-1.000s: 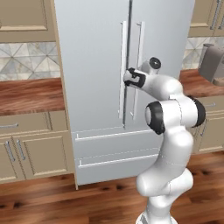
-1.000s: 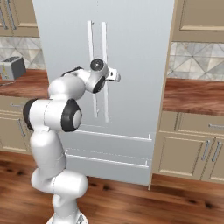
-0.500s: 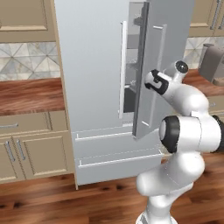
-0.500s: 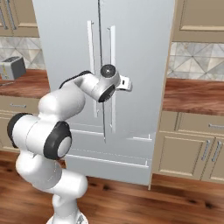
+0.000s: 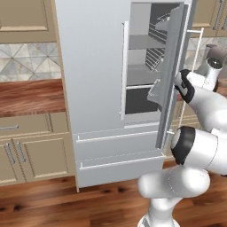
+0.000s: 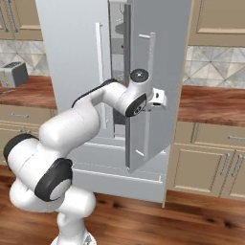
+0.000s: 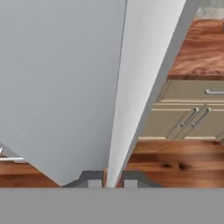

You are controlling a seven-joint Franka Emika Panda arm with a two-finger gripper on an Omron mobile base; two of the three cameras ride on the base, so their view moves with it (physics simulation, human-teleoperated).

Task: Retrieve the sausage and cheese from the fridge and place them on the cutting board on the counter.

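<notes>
Running along the left, the reddish-brown wood-grain countertop (image 5: 26,95) sits over beige cabinets (image 5: 31,148). Beside it stands the tall light-grey fridge (image 5: 93,66), its right door (image 6: 158,72) swung partly open on grey shelves (image 5: 144,75). The pincer (image 7: 109,183) straddles the door's long white bar handle (image 7: 135,87), fingertips (image 7: 93,178) either side, closed on it.

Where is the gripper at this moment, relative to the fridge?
The gripper is at the handle of the fridge's right door, which stands swung open; the hand view shows the handle bar between its fingertips.
</notes>
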